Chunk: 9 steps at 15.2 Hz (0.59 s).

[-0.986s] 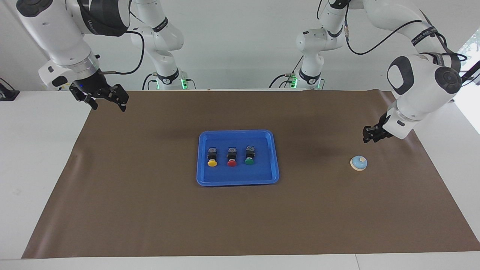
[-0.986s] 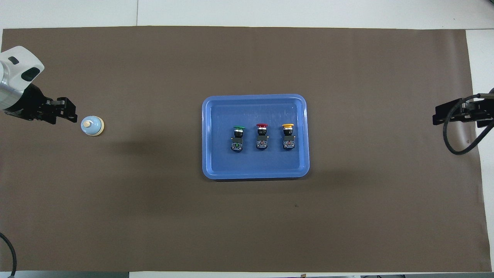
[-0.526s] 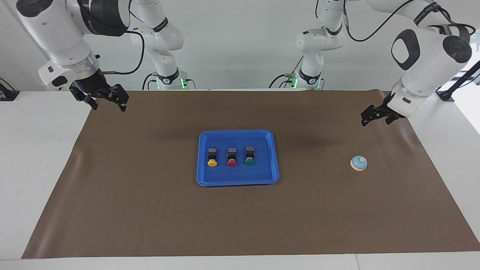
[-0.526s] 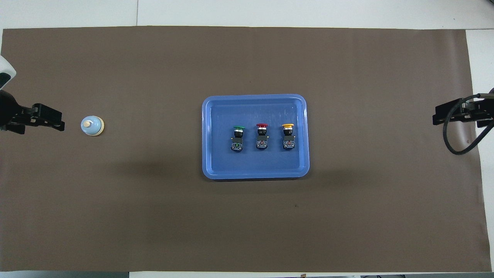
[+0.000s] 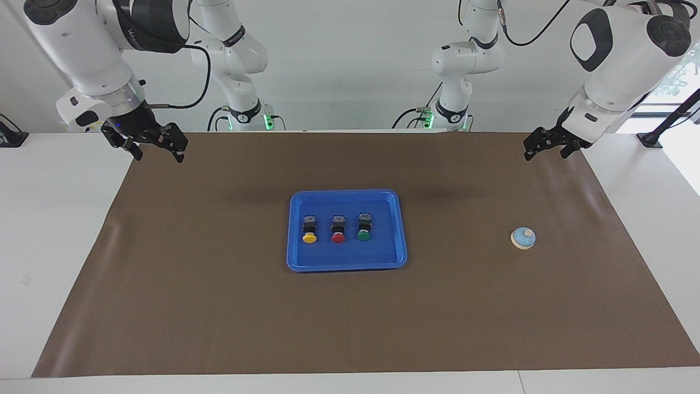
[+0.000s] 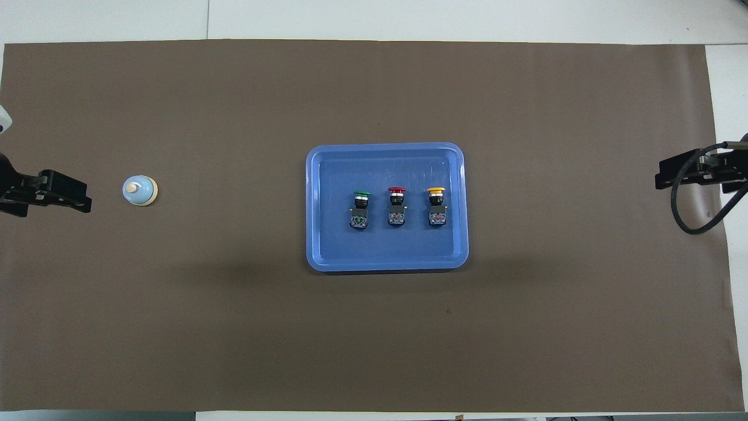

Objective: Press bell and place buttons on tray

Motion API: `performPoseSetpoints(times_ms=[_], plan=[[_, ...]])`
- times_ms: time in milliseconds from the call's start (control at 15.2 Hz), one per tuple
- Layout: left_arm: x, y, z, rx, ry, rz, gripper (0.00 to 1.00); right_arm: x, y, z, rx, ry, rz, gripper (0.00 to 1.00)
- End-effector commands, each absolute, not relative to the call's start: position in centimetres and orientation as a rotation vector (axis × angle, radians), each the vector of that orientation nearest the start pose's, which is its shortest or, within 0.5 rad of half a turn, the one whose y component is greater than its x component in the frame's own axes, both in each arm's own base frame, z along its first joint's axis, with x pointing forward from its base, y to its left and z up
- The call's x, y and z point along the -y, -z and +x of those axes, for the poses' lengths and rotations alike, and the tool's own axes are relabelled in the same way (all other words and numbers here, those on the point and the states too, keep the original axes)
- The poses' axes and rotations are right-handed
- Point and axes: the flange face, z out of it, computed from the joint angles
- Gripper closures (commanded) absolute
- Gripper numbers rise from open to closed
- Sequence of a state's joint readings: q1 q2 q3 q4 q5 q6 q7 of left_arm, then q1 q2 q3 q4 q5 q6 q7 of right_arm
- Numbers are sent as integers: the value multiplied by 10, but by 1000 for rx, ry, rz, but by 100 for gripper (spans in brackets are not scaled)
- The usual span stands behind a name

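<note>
Right now all three buttons lie in a row in the blue tray (image 5: 346,265) at the middle of the brown mat (image 5: 219,306). The yellow button (image 5: 309,228) is toward the right arm's end, the red button (image 5: 338,227) sits in the middle, and the green button (image 5: 364,226) is toward the left arm's end, each with its coloured cap pointing away from the robots. The bell (image 5: 523,238) stands alone on the mat, well apart from the tray, toward the left arm's end. Up in the air, the left gripper (image 5: 548,146) hangs over the mat's edge at that end, fingers spread and holding nothing. The right gripper (image 5: 157,146) waits over the mat's edge at its own end, fingers spread too, nothing between them.
</note>
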State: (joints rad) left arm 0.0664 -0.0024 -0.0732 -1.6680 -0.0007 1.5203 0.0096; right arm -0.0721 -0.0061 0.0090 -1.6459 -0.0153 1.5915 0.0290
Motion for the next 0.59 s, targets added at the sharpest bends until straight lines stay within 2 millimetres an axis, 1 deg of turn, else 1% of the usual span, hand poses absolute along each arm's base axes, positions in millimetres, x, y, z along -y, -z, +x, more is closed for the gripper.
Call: performPoseSetpoints(times_ms=[0,329,460,526], plan=[[14,-589,533,-31,-233,-3125,0,38,-595,551,-130,-95,-3145,0],[20,-585,535,-46,-234,-3140,0,37,-595,551,-127,-95,-3145,0],[29,-583,533,-72,-254,-3140,0,37,-595,551,-127,-95,-3145,0],[28,-582,534,-70,-254,-3140,0,37,-595,551,-127,-95,-3145,0]])
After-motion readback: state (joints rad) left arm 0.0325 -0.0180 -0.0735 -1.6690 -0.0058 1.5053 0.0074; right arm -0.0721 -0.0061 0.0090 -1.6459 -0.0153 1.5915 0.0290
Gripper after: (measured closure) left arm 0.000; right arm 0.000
